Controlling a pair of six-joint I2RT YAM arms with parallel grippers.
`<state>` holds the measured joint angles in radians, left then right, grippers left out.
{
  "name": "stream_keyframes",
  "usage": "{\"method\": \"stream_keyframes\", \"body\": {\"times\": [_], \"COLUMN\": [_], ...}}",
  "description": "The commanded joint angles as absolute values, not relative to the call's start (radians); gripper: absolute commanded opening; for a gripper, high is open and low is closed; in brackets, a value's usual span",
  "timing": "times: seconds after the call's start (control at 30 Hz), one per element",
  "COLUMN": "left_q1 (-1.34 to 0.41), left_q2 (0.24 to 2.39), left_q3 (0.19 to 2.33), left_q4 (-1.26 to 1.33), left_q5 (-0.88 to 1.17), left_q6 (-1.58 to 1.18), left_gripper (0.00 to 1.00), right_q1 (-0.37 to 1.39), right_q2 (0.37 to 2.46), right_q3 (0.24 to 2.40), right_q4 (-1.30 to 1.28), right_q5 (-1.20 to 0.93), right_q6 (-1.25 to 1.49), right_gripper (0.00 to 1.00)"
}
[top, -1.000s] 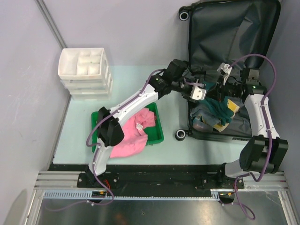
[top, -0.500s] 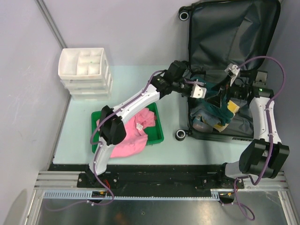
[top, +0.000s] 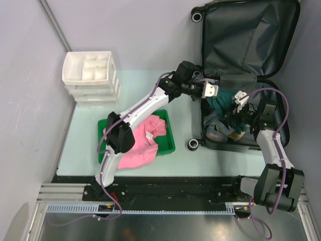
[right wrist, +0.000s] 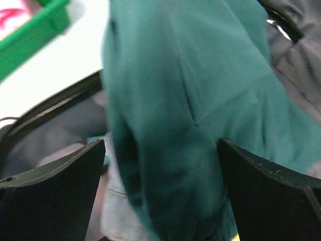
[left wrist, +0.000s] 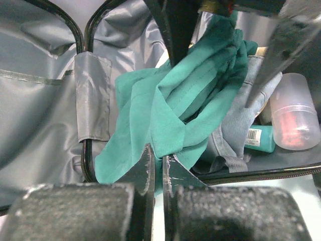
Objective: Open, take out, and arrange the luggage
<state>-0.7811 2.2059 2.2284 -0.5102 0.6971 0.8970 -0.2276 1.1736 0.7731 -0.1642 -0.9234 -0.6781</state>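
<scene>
The luggage (top: pixel 246 40) lies open at the back right, its dark grey lined lid raised. Over its lower half my left gripper (top: pixel 213 92) is shut on a teal garment (top: pixel 221 104), which hangs from it. In the left wrist view the fingertips (left wrist: pixel 157 160) pinch a fold of this teal garment (left wrist: pixel 190 100). My right gripper (top: pixel 233 114) stands open just right of the cloth. In the right wrist view the teal garment (right wrist: pixel 190 110) hangs ahead of the right gripper (right wrist: pixel 160 175), whose jaws stand wide apart with nothing gripped.
Inside the case lie a grey garment (left wrist: pixel 246 115), a clear bottle with pink contents (left wrist: pixel 298 113) and a teal tube (left wrist: pixel 256 138). A green tray (top: pixel 169 146) holding a pink garment (top: pixel 140 143) sits left of the case. A white drawer box (top: pixel 90 78) stands at the back left.
My left gripper has closed on the teal garment and holds it roughly in place. My right gripper has let go of the garment, opened wide and drawn back toward the near edge.
</scene>
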Motion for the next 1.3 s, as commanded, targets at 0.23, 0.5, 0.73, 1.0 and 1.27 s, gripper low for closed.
{"method": "stream_keyframes", "body": {"times": [0.23,0.5,0.73,1.0,1.27], "left_q1": [-0.732,-0.683,-0.644,-0.471,-0.243], "left_q2": [2.158,2.141,2.089,1.887,1.556], "left_q3": [2.330,2.367,2.381,2.245,1.797], "left_q4": [-0.454,-0.440,-0.417,-0.410,-0.403], "left_q5": [0.764,0.746,0.712,0.776,0.821], "left_q6": [0.805,0.775,0.738,0.651,0.698], "left_gripper": [0.00,0.00,0.00,0.00,0.00], "right_q1": [-0.308,-0.298,-0.157,0.027,0.348], "right_q2": [1.252,1.175,1.134,1.186,1.359], "right_q3": [0.755,0.802,0.936,1.129,1.242], "right_q4": [0.133,0.118,0.144,0.132,0.178], "right_q5": [-0.761,-0.813,-0.701,-0.617,-0.525], "right_q6": [-0.704,-0.729,-0.693,-0.627,-0.626], "right_gripper": [0.69,0.00,0.00,0.00,0.00]}}
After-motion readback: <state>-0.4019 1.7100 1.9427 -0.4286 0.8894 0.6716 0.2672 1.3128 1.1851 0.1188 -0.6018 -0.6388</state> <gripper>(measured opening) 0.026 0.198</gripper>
